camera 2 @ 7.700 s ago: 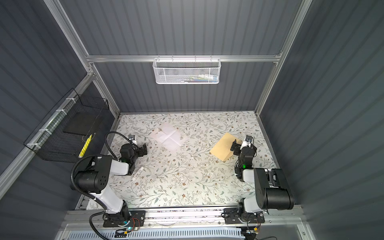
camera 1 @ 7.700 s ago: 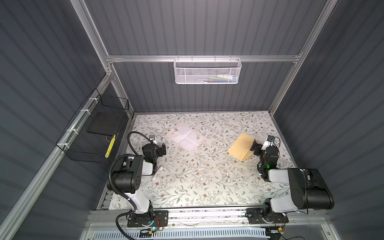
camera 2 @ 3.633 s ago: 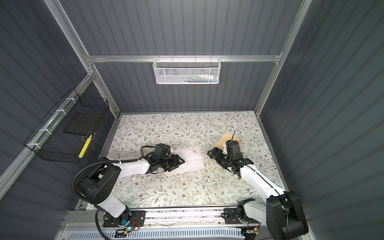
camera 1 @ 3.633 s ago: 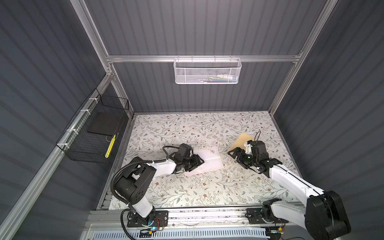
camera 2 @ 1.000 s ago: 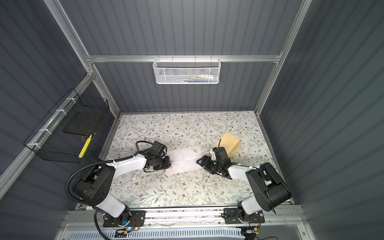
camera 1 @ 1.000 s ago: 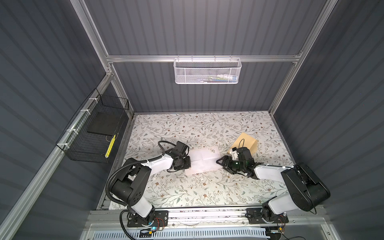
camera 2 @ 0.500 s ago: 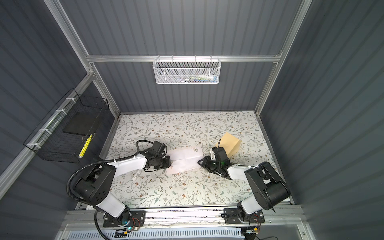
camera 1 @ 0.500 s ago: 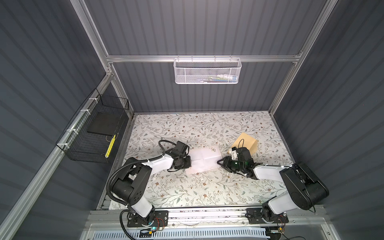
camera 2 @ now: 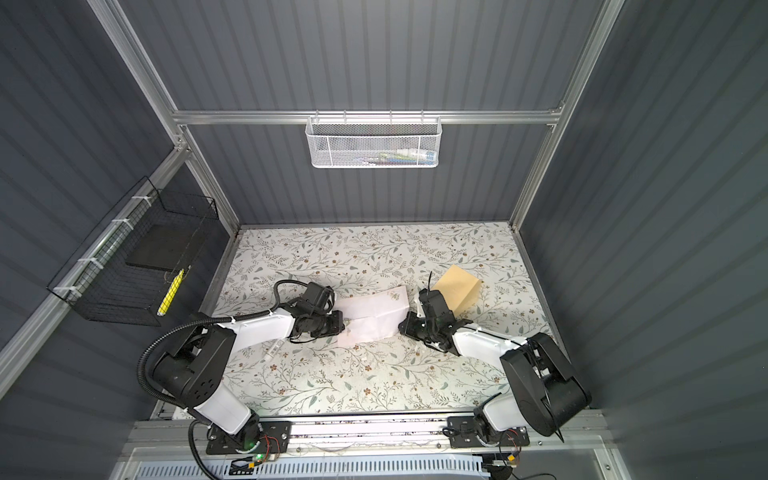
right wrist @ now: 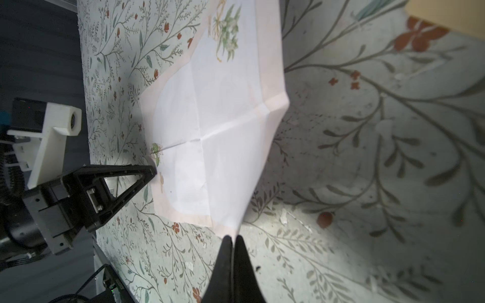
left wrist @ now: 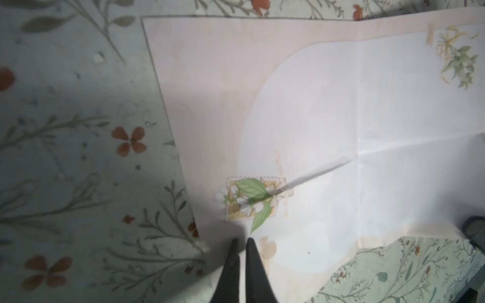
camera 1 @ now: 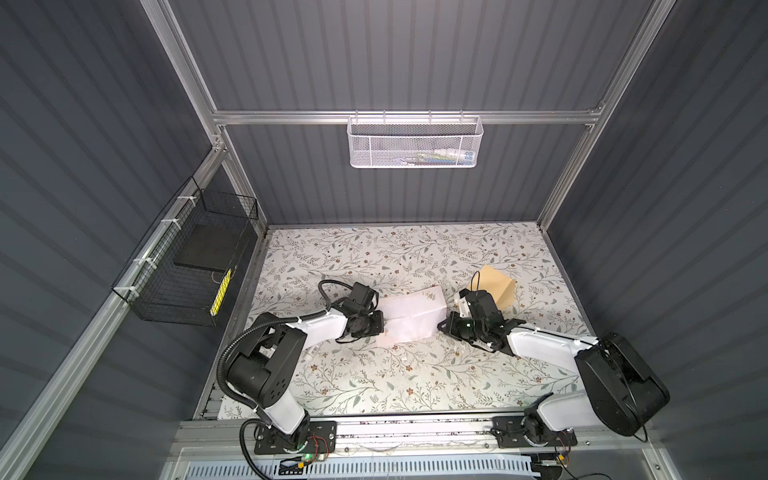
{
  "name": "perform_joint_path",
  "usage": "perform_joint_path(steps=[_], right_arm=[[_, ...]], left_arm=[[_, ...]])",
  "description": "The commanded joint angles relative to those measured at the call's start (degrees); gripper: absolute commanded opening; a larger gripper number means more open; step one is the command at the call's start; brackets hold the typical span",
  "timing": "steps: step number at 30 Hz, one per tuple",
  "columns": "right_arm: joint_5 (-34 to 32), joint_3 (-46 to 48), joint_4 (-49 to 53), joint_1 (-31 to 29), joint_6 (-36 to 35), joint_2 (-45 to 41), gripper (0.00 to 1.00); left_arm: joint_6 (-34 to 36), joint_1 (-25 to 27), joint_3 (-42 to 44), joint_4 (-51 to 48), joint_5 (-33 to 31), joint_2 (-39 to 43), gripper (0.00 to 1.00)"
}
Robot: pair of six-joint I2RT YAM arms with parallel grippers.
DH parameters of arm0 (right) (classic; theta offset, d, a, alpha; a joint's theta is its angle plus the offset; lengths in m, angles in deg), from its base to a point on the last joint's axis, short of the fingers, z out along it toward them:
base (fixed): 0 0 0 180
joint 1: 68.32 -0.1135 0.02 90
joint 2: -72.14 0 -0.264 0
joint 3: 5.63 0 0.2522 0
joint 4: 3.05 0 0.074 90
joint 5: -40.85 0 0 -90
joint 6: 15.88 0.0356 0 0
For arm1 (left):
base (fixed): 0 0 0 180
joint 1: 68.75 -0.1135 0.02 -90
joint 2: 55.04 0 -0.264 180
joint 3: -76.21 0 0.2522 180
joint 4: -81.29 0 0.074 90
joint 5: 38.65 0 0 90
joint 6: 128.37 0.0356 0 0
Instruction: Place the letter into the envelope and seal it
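The letter [camera 1: 411, 318] [camera 2: 374, 318], a white sheet with cross-shaped creases and small flower prints, lies in the middle of the table in both top views. My left gripper [camera 1: 383, 324] [left wrist: 241, 241] is shut on its left edge; the right wrist view also shows that gripper [right wrist: 154, 171] pinching the sheet [right wrist: 217, 147]. At the opposite side my right gripper [camera 1: 441, 326] [right wrist: 233, 237] is shut on the letter's near right corner, which is lifted off the table. The tan envelope [camera 1: 494, 284] [camera 2: 457, 286] lies just behind the right gripper, apart from the letter.
A small white stick [camera 2: 272, 350] lies by the left arm. A white mesh basket [camera 1: 415, 143] hangs on the back wall and a black wire basket [camera 1: 187, 266] on the left wall. The floral table [camera 1: 395, 374] is bare towards its front edge.
My right gripper has moved to the letter's right corner and shut on it. The left gripper has tightened on the left edge. The letter has moved toward the middle of the table.
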Motion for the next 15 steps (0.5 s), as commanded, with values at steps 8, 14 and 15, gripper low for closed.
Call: perform_joint_path(steps=[8, 14, 15], right_arm=[[-3.8, -2.8, 6.7, -5.3, -5.0, -3.5, 0.08], [-6.4, -5.9, 12.3, -7.6, -7.0, -4.1, 0.09], [-6.7, -6.6, 13.1, -8.0, -7.4, -4.1, 0.10]], left_arm=[[-0.1, 0.7, 2.6, -0.4, 2.3, -0.2, 0.08], [1.2, 0.8, 2.2, -1.8, 1.1, 0.8, 0.08], [1.5, 0.8, 2.0, -2.4, 0.7, 0.9, 0.08]])
